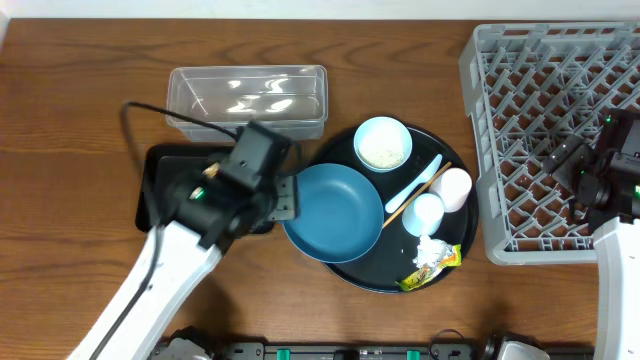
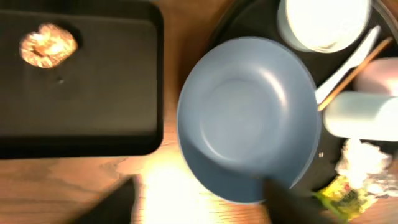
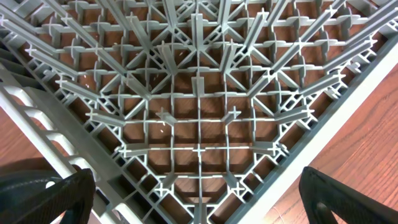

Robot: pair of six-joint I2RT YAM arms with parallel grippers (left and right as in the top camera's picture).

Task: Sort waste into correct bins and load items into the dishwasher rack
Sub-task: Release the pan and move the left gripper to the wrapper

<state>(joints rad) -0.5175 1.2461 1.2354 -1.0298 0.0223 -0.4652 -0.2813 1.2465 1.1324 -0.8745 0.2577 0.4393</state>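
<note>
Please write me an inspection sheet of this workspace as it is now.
Surface: wooden table.
Job's things: brown food lump in the shallow black tray; clear tub looks empty; blue plate, bowl with rice, cup, second cup, knife, stick, white wad and yellow-green wrapper on the round black tray; rack, nothing seen inside.
Clutter: nothing seen.
Tools: left tool open over the plate's rim, beside the shallow tray; right tool open above the rack.
Cables: black cable loops along the left arm, above the table.
Surroundings: nothing seen.
</note>
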